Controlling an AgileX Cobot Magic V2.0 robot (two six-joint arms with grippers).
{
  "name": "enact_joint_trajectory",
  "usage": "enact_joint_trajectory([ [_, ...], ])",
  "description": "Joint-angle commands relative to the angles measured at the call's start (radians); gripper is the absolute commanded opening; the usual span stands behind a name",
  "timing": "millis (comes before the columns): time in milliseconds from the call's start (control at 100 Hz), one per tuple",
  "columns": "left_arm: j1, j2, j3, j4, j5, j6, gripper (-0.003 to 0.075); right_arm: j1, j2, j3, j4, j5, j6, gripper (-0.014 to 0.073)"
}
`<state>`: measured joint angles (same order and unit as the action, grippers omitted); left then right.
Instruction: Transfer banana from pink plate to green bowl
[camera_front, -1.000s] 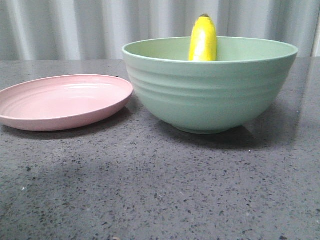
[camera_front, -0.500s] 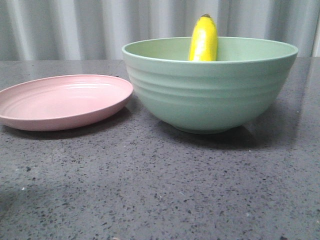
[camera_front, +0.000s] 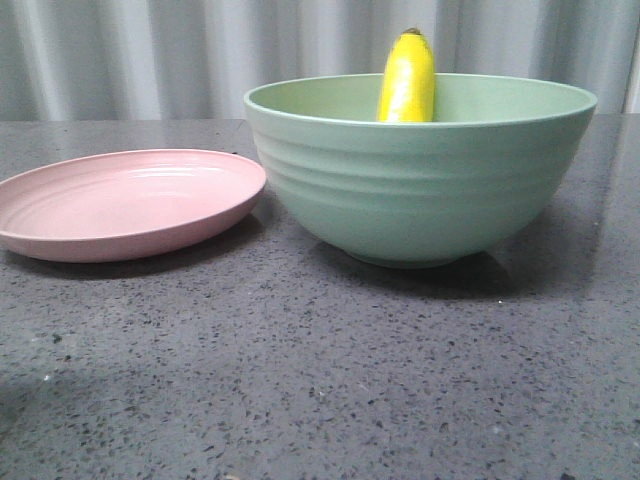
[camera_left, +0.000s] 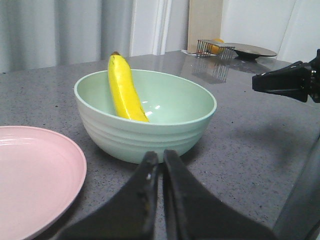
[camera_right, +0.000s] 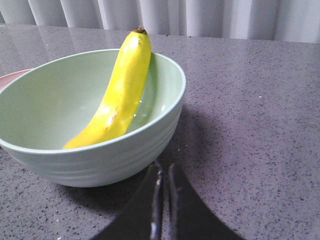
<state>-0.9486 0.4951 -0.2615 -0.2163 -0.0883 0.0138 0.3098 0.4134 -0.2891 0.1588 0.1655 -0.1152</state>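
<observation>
A: One glossy, bright yellow curved banana (camera_front: 407, 80) is seen inside the deep, ridged, pale mint-green bowl (camera_front: 420, 190), leaned against the wall nearest the table's far edge with its dark tip above the rim. Has anything been altered in the last second?

B: Hardly anything. Banana, bowl and the shallow, round, pale pink plate (camera_front: 125, 205) are placed just as they were a second ago; only a faint shadow along the table's near-left edge has faded, which suggests an arm drawn back.

A: What is meant by that for the task?

B: The transfer is judged complete. The plate is left bare toward the table's left edge, its rim just beside the bowl.

A: How are the fingers held?

B: The left gripper (camera_left: 159, 165) is pressed together on nothing, and the right gripper (camera_right: 162, 182) is likewise closed and empty; both are kept clear of the bowl.

A: Can any brand, label or writing be read?

B: None can be made out anywhere.
</observation>
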Motion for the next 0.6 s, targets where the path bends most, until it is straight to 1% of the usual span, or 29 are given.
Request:
enact_joint_trajectory([
  [0, -0.008, 0.004, -0.024, -0.007, -0.079, -0.004, -0.0020, -0.005, -0.001, -0.028, 0.004, -0.073, -0.001, -0.0071],
  [110, 0.009, -0.002, -0.014, 0.000, -0.092, -0.004, -0.0020, -0.005, -0.001, -0.028, 0.004, -0.073, -0.001, -0.0071],
  [230, 0.075, -0.028, 0.010, 0.016, -0.091, -0.004, -0.0020, -0.005, -0.001, -0.028, 0.004, -0.073, -0.001, -0.0071],
  [350, 0.203, -0.076, 0.046, 0.027, -0.078, -0.004, -0.0020, -0.005, -0.001, -0.028, 0.004, -0.073, -0.001, -0.0071],
  [590, 0.518, -0.204, 0.130, 0.053, -0.071, -0.004, -0.0020, -0.005, -0.001, -0.028, 0.004, -0.073, -0.001, -0.0071],
])
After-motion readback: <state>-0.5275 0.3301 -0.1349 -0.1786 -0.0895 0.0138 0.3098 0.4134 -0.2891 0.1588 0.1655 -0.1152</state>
